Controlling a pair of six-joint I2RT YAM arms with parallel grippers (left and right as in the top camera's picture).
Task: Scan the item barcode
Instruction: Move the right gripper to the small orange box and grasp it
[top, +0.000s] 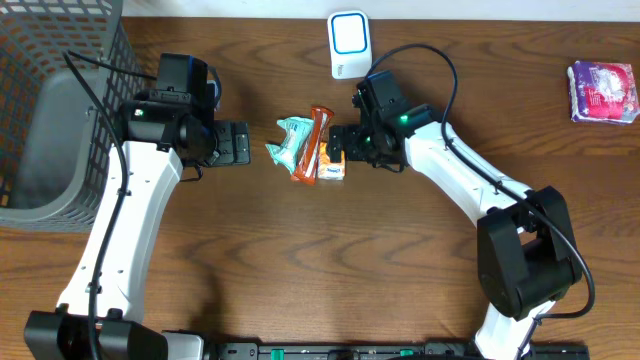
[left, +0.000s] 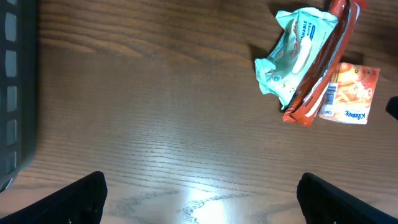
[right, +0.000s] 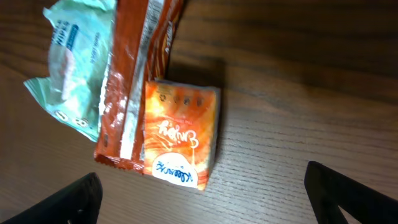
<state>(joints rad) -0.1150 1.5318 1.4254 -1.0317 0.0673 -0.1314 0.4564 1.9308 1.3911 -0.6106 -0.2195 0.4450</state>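
The orange pack (right: 180, 137) lies on the worktop (top: 300, 260), touching the red wrapper (top: 311, 143), with the teal pack (top: 289, 140) at its other side. The right jaws stand wide and empty near the orange pack; the left jaws are wide too.

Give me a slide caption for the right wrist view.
Open right gripper above an orange tissue pack, beside a red wrapper and a teal packet.

Dark wood-grain table (top: 300, 260) catching soft overhead light.
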